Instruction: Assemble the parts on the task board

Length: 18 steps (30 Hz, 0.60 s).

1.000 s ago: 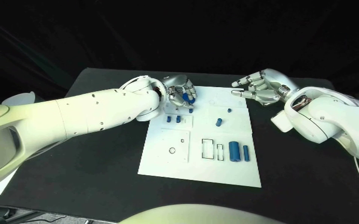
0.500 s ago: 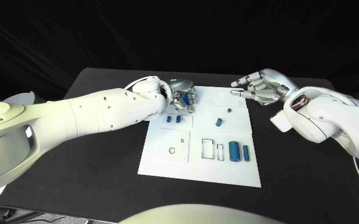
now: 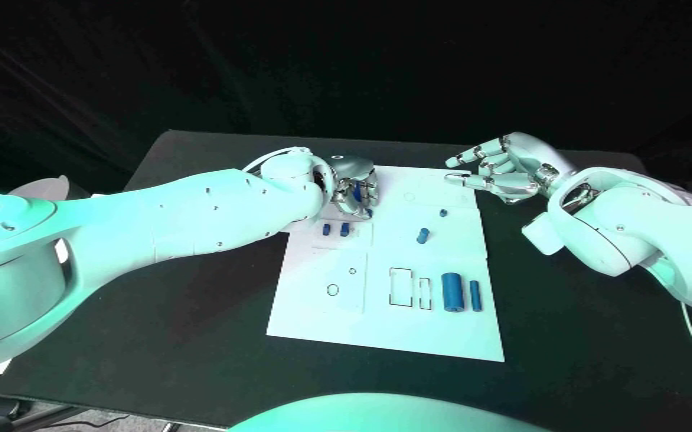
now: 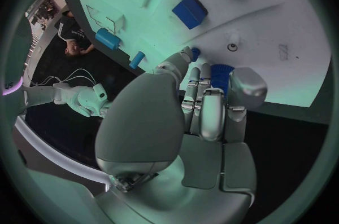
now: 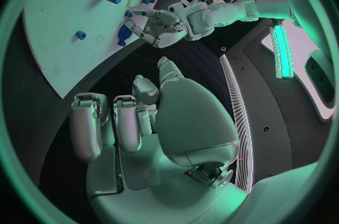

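Black table (image 3: 188,282); white task board (image 3: 387,324) lying flat at its middle, long side running away from the robot. Left hand (image 3: 351,188) over the board's far left corner, fingers curled down around a blue part (image 4: 220,74), which is seen between the fingertips (image 4: 189,55) in the left wrist view; the part sits at or just above the board surface, contact with the board cannot be told. Two small blue blocks (image 3: 336,230) side by side on the board just near of that hand; a small blue peg (image 3: 423,235) mid-board; a small blue piece (image 3: 441,214) just beyond it; a large blue cylinder (image 3: 453,292) and a slim blue rod (image 3: 475,295) lying parallel near the right edge. Right hand (image 3: 502,172) off the board's far right corner, above the table, fingers loosely bent and apart, holding nothing.
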### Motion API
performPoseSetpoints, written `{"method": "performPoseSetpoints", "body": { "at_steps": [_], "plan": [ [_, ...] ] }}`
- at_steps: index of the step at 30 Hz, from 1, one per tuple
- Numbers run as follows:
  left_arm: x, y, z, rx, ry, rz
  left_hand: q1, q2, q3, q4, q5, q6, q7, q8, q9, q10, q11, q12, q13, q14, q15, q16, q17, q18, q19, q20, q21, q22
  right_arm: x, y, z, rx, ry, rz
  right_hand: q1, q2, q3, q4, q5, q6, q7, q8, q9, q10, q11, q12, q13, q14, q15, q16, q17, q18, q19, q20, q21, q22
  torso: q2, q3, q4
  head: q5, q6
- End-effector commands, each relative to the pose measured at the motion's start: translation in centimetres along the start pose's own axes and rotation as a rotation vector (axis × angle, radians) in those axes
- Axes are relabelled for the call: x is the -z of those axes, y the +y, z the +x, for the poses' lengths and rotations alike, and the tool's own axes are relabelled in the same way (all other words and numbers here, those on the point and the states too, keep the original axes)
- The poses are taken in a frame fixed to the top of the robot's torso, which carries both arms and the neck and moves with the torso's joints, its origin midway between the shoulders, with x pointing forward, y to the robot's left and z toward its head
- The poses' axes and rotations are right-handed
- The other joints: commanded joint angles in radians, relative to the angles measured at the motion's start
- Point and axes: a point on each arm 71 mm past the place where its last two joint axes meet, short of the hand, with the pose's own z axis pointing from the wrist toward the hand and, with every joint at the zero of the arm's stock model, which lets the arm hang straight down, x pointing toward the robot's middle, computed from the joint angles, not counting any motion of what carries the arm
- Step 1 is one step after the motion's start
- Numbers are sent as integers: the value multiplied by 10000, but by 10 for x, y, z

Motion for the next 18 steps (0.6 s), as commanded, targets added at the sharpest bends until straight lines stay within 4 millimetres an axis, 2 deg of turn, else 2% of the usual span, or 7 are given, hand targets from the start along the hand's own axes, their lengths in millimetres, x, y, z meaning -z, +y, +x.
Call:
{"method": "performPoseSetpoints", "body": {
  "at_steps": [1, 18],
  "plan": [
    [-1, -1, 3, -188, 266, -75, 27, 120, 129, -24, -9, 105, 10, -59, -25, 142, -5, -65, -39, 378, -85, -13, -21, -169, 73, -28, 98, 92, 0, 1, 1, 38, 88, -93, 54, 66, -56, -24, 44, 69, 2, -16, 3, -22, -12, -33, 6, 748, -41, -54, 1331, 47, 121, -36, -24, 779, -1, 1, -7, 7, 0],
    [-4, -3, 12, -223, 688, -102, 40, 156, 745, -188, -62, 448, -44, -162, -162, 593, -74, -315, -221, 388, -139, 34, -90, -220, 105, -80, 390, 408, 0, 2, 2, 32, 122, -118, 73, 80, -54, -32, 58, 80, -1, -10, 5, -13, -15, -16, 15, 750, -43, -51, 1337, 47, 122, -37, -25, 779, 0, 7, -9, 26, -13]
  ]
}}
